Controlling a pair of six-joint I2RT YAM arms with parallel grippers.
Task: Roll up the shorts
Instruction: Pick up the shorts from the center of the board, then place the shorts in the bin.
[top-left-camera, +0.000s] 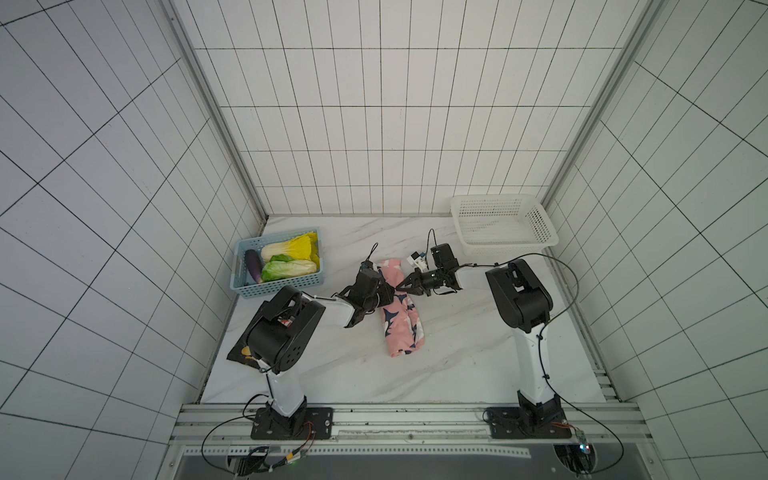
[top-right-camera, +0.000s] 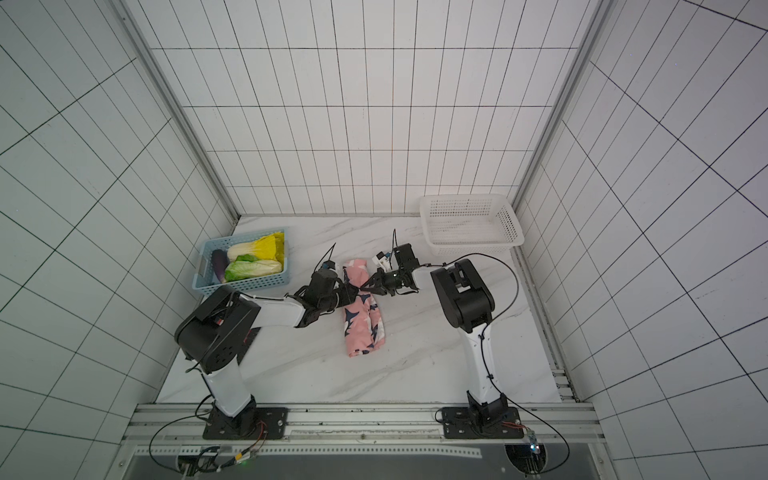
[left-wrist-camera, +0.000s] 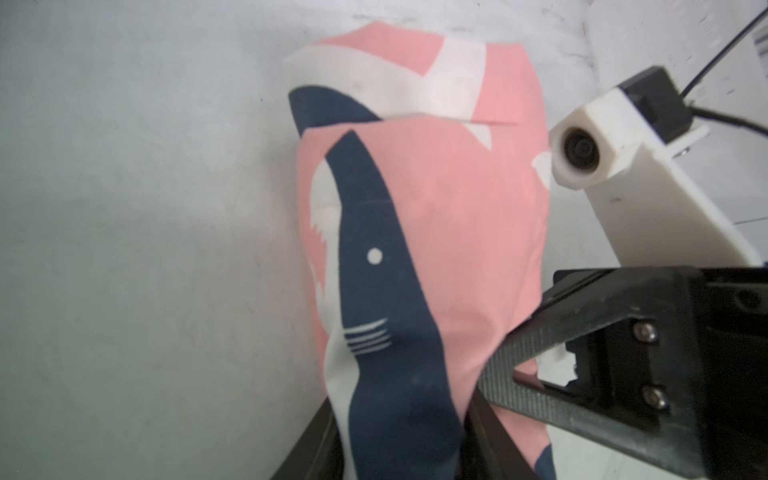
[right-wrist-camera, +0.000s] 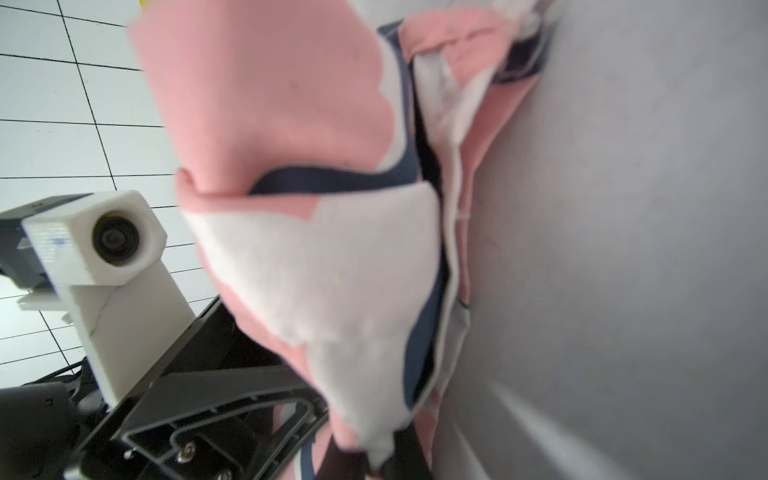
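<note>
Likely limp, light pink shark-print fabric shorts (top-left-camera: 401, 326) suit edge holds; right gripper (top-left-camera: 401, 286) pinches their right edge, left gripper's (top-left-camera: 389, 295) jaws unclear

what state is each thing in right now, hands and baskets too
shorts, folded into a long narrow strip lying on the table, not yet rolled end to end
right hand, shut on the shorts' edge
left hand, around the shorts from the opposite side, grip unclear
blue basket, holding vegetables
white basket, empty
</note>
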